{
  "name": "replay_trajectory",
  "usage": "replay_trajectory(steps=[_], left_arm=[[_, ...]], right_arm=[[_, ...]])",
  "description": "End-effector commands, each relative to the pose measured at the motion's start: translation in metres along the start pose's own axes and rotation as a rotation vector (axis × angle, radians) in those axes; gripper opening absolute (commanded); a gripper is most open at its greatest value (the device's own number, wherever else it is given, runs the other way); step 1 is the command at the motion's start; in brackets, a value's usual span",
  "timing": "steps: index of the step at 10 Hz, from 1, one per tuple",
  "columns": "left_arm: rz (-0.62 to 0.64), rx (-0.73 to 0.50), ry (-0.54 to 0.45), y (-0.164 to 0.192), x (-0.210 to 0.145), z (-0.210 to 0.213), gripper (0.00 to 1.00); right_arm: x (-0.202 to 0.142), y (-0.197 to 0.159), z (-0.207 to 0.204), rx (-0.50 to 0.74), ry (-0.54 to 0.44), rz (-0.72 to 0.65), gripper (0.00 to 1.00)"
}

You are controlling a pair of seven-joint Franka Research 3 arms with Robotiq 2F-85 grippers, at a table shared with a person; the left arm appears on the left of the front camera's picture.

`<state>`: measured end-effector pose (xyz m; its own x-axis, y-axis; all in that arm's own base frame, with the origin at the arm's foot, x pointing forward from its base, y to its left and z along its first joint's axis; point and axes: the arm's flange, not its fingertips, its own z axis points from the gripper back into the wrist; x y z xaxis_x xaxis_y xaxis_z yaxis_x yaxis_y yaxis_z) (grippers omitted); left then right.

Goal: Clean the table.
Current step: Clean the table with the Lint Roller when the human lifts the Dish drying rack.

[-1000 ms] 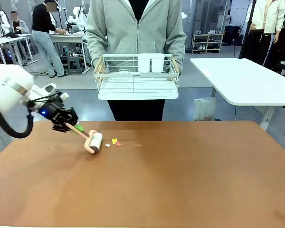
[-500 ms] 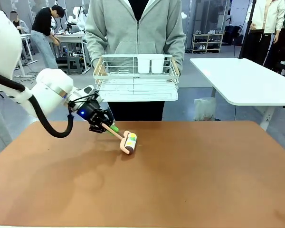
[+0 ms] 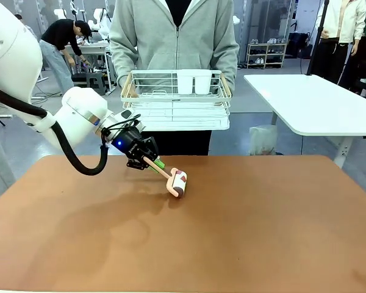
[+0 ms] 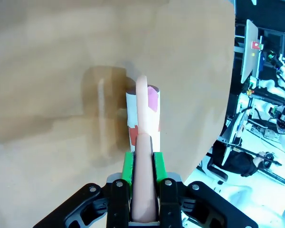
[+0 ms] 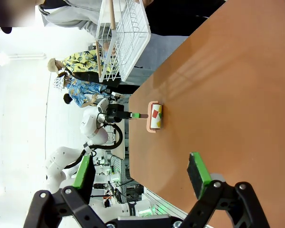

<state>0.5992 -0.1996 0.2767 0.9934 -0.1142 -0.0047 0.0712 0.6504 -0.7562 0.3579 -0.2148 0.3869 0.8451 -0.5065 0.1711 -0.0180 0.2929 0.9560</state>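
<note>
Spanning the near half of the front view: the table (image 3: pixel 262 226), with a matte reddish-brown top. Its far edge runs just in front of the person.

Item on the table: lint roller (image 3: pixel 172 177).
- It has a pale peach handle and a white roll with coloured patches stuck to it, red and yellow among them.
- The roll rests on the top, left of centre and toward the far edge.
- The handle slopes up and back toward the robot's left.
- A soft shadow lies on the table beside the roll.

Left gripper (image 3: pixel 154 163):
- It is clenched on the roller's handle.
- In the left wrist view the green pads (image 4: pixel 128 167) press both sides of the handle, and the roll points away over the table top.
- The white arm comes in from the left, with a black cable looped under it.

Right gripper (image 5: pixel 140 166):
- It is released, with the jaws spread wide and nothing between the green pads.
- The table top stretches beyond it, and the roller lies well apart from it.

Person (image 3: pixel 174 36):
- They wear a grey zipped hoodie and stand at the far side of the table.
- Both hands hold a white wire rack (image 3: pixel 171 107) at waist height, clear of the table.
- Two white cups (image 3: pixel 194 80) stand at the rack's back edge.

Background: a white-topped table (image 3: pixel 311 104) stands far right, separate from the brown one.
</note>
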Motion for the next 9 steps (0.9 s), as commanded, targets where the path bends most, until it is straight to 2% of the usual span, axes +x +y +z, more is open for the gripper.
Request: replay_trajectory(steps=[1,3,4,5,6,7,8,9], left_arm=[[0.032,0.013,-0.016,-0.024,-0.004,0.024,0.21],[0.102,-0.014,-0.039,-0.053,-0.014,0.072,0.21],[0.052,-0.015,-0.025,-0.077,-0.024,0.097,0.21],[0.019,-0.013,-0.080,-0.099,-0.034,0.121,0.21],[0.019,-0.012,-0.089,-0.105,-0.035,0.130,0.21],[-0.018,-0.015,-0.046,-0.107,-0.040,0.138,0.21],[-0.037,0.018,-0.056,-0.111,-0.041,0.156,0.21],[-0.057,0.139,-0.029,-0.113,-0.041,0.185,0.21]], right_arm=[[-0.002,0.002,0.001,0.002,-0.004,0.001,1.00],[-0.002,0.002,0.001,0.002,-0.004,0.001,1.00],[-0.002,0.002,0.001,0.002,-0.004,0.001,1.00],[-0.002,0.002,0.001,0.002,-0.004,0.001,1.00],[-0.002,0.002,0.001,0.002,-0.004,0.001,1.00],[-0.002,0.002,0.001,0.002,-0.004,0.001,1.00],[-0.002,0.002,0.001,0.002,-0.004,0.001,1.00],[-0.002,0.002,0.001,0.002,-0.004,0.001,1.00]])
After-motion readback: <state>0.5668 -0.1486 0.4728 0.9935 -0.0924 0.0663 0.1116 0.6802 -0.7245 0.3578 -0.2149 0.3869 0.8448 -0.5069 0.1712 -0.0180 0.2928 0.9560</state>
